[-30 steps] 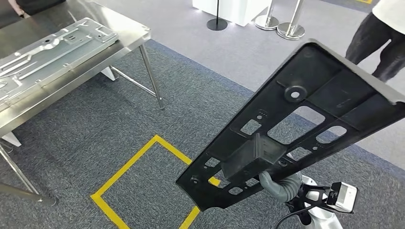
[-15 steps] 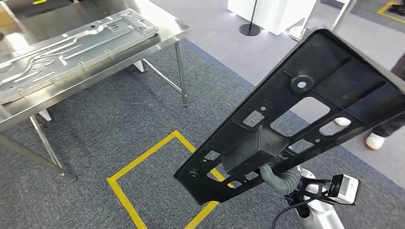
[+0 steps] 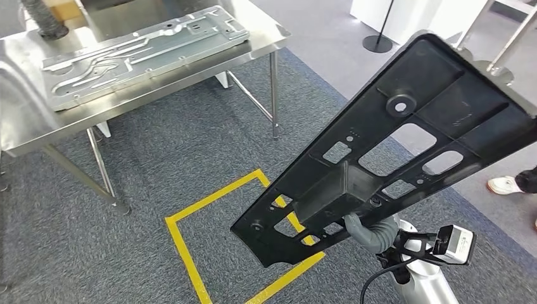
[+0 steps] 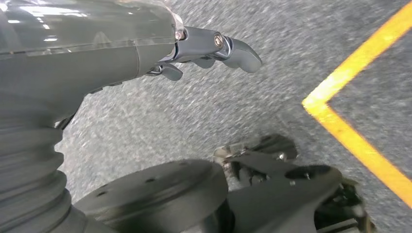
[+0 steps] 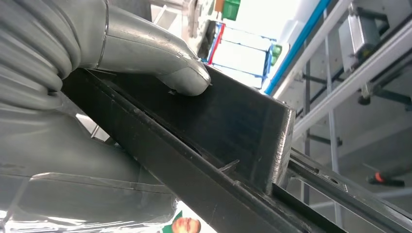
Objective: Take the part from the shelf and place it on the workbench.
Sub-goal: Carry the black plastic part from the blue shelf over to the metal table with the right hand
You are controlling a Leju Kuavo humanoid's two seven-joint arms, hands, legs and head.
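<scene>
no readable text, labels or numbers

Grey carpet floor, steel desk, barrier posts at the far side.

I see dark grey carpet (image 3: 158, 164) underfoot, marked with a yellow tape square (image 3: 190, 212); beyond it the floor turns to a paler grey strip (image 3: 316, 38); a stainless steel desk (image 3: 25, 126) on thin legs stands at upper left, its top catching bright reflections, a pressed metal panel (image 3: 139, 54) lying flat on it; a black round-based post (image 3: 379, 43) and chrome stanchions (image 3: 500, 57) stand near a white plinth (image 3: 411, 16) at the far edge; a person's white shoe (image 3: 505, 185) shows at right.
</scene>
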